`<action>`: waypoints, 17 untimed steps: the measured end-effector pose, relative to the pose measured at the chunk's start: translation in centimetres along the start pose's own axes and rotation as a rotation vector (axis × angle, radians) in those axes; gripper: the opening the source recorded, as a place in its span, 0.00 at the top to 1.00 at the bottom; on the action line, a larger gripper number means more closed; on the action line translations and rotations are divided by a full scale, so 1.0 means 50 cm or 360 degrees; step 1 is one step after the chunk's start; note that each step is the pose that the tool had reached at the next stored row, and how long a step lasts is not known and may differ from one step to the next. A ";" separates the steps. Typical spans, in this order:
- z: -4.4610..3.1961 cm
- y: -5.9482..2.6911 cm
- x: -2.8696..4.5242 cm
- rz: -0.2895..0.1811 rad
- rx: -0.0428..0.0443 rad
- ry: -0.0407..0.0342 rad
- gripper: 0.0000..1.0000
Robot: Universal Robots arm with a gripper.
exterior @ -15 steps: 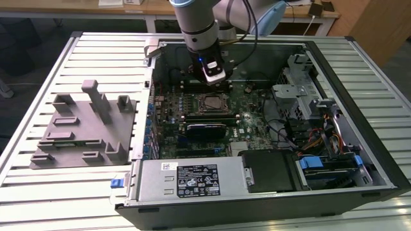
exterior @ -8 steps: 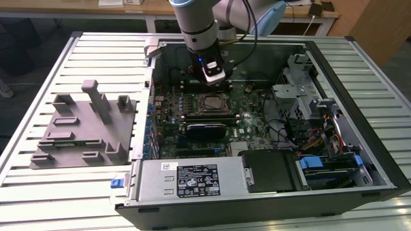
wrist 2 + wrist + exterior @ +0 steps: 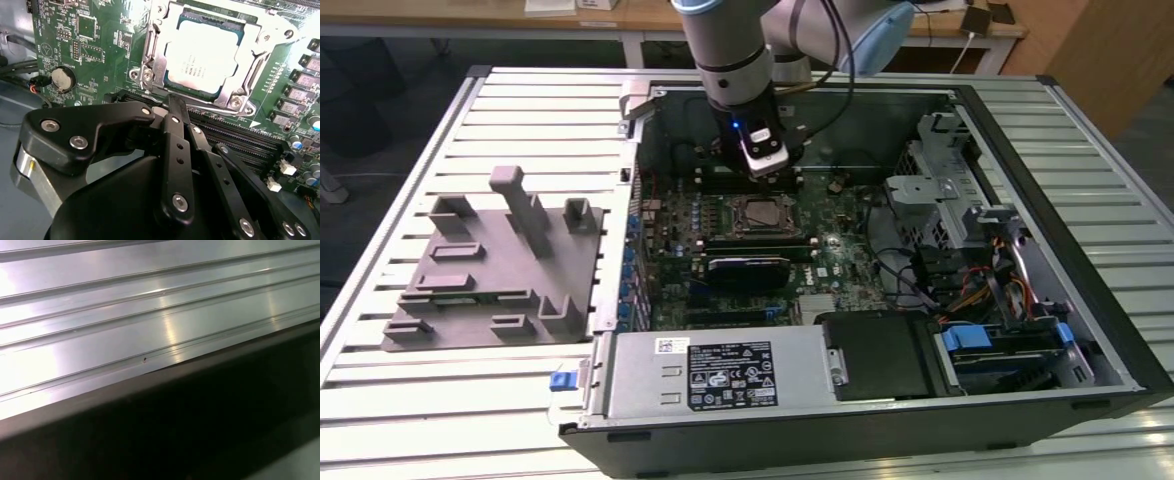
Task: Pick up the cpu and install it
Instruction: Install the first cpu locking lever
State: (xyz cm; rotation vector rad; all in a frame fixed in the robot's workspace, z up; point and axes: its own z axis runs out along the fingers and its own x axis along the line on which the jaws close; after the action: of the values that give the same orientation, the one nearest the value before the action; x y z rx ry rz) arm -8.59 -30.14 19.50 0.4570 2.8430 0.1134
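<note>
cpu sits seated in the socket frame, so the gripper hangs just beside it, jaws clenched on nothing.

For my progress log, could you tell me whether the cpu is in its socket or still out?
In: the cpu lies flat inside the socket frame on the motherboard; the gripper holds nothing.

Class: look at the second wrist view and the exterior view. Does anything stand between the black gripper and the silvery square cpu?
Nothing visible does. The pale silvery square cpu already lies in the metal socket frame on the green motherboard, its top uncovered. The black gripper sits just beside that frame, with bare board between them.
</note>
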 end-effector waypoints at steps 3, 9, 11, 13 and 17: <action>0.000 0.000 0.000 0.0000 0.0001 0.0000 0.89; 0.000 0.000 0.000 0.0000 0.0001 0.0000 0.89; -0.005 0.001 -0.001 0.0000 0.0000 0.0000 0.89; -0.010 0.001 -0.002 0.0000 -0.0001 0.0000 0.89; -0.013 0.003 -0.003 0.0002 -0.0005 0.0001 0.89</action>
State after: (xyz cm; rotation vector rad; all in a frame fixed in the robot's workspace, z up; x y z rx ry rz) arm -8.60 -30.08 20.18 0.4579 2.8429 0.1178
